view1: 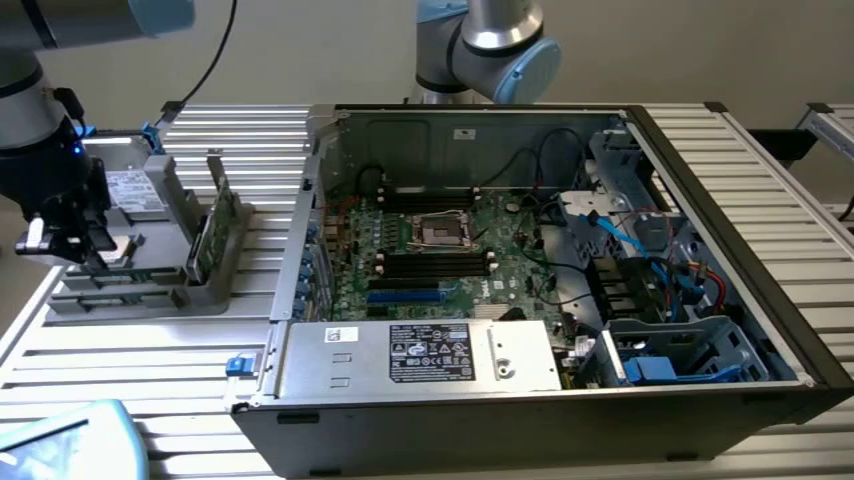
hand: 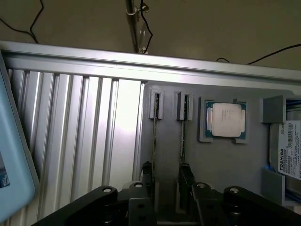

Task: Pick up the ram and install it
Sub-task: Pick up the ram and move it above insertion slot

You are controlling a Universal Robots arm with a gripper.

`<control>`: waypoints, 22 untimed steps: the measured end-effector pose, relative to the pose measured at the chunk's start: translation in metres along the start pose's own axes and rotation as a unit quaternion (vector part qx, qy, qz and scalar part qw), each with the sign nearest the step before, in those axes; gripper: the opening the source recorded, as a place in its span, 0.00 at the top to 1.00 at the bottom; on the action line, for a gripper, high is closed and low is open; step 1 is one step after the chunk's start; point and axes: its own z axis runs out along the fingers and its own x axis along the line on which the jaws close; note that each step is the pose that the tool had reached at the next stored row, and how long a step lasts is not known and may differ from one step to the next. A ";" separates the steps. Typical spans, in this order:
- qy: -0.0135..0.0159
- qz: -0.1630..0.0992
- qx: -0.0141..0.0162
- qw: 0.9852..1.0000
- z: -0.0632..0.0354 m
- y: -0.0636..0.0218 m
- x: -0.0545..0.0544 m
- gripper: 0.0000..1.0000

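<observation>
Two ram sticks, is that what you count on the tray [hand: 221,165]?

Yes, two. The outer ram stick [hand: 154,134], by the tray's edge, and the inner ram stick [hand: 182,136] stand on edge in grey slotted holders [hand: 156,104], parallel and near each other. The inner one is just beside the processor [hand: 226,119], which lies flat in its own recess. Past that lies a hard drive [hand: 288,153] with a white Toshiba label.

And the gripper?

In the wrist view the gripper [hand: 166,168] hangs over one end of the sticks. Its jaws are spread: the two black fingers [hand: 147,175] stand apart, with bare tray between them and nothing pinched. Each fingertip lines up with one stick's end; whether either touches, I cannot tell.

Where is all this relative to the computer?

In the exterior view the gripper [view1: 91,252] is over the tray [view1: 147,300], at the exterior view's left of the open computer case [view1: 534,430]; both rest on a ribbed aluminium table [view1: 120,370].

So nothing installed?

Both sticks sit in their holders on the tray; the motherboard [view1: 467,280] lies flat in the bottom of the case, with long black slots [view1: 430,262] beside the square socket [view1: 441,230]
</observation>
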 end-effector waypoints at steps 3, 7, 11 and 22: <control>0.000 0.000 0.000 1.000 0.0033 -0.0004 0.000 0.63; 0.000 0.000 0.000 1.000 0.0107 -0.0013 0.000 0.63; 0.000 0.000 0.000 1.000 0.0179 -0.0022 0.001 0.63; 0.002 -0.005 0.000 1.000 0.0359 -0.0007 0.002 0.63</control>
